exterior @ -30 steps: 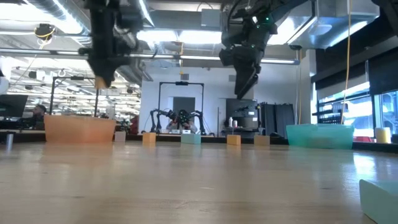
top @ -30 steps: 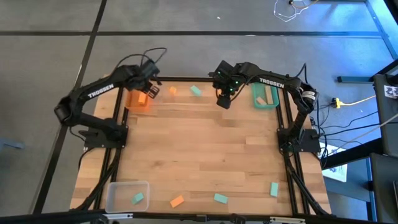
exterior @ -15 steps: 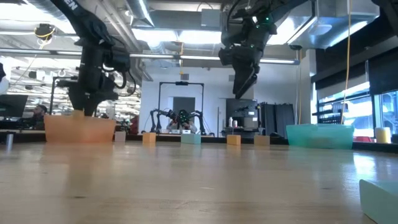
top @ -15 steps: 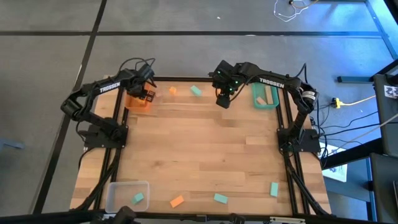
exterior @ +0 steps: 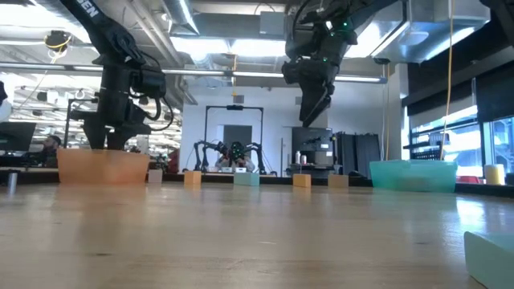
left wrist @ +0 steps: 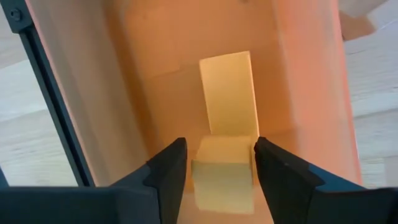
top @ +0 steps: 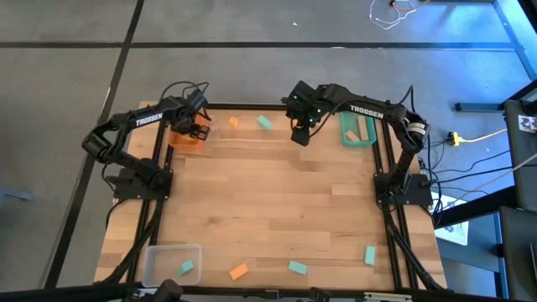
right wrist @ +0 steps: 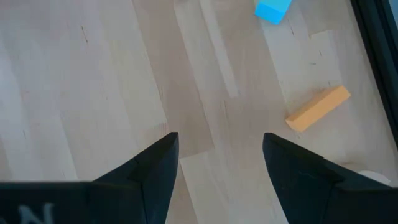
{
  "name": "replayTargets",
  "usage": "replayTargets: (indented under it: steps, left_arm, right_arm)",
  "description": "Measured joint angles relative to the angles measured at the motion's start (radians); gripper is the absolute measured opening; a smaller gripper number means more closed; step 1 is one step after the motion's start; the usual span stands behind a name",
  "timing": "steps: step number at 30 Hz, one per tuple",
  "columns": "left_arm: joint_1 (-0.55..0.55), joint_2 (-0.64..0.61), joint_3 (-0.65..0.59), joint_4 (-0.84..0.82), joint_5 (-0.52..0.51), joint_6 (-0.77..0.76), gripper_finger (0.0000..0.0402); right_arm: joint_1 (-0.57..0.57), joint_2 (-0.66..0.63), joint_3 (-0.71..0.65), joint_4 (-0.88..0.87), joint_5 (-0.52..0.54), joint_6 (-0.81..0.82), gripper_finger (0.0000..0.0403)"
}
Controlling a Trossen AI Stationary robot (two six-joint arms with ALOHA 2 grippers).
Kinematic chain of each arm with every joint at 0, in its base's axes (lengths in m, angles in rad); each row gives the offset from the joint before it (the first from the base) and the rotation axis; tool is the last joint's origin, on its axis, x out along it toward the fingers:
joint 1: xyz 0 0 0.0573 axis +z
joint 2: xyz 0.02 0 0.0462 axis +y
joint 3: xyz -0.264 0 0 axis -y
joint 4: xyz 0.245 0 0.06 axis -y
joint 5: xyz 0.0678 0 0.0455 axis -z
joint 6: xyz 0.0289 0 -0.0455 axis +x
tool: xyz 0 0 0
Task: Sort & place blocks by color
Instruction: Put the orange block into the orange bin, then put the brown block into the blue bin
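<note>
Left gripper (left wrist: pixel 214 163) has dropped into the orange bin (top: pixel 186 137) at the tabletop's far-left corner, jaws still around an orange block (left wrist: pixel 222 177); release under way. Right gripper (right wrist: pixel 219 163) hovers wide, empty, near far edge.

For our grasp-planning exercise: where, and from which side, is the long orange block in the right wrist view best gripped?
Probably at mid-length, across the narrow width of the long orange block, coming straight down: it lies flat on the table with bare wood along both long sides.
</note>
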Motion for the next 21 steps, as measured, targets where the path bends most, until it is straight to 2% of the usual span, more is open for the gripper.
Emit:
replayTargets:
  steps: [5, 11, 21]
  left_arm:
    - [-0.001, -0.035, 0.008, -0.002, 0.009, -0.001, 0.0180]
    - [-0.007, -0.083, 0.052, -0.003, 0.180, 0.000, 0.0181]
    - [-0.124, -0.192, 0.176, 0.001, 0.180, 0.066, 0.0182]
  right_arm:
    - [0.000, 0.000, 0.000, 0.000, 0.000, 0.000, 0.0233]
    - [0.000, 0.000, 0.000, 0.000, -0.069, 0.019, 0.0233]
    - [0.006, 0.000, 0.000, 0.008, -0.173, 0.032, 0.0233]
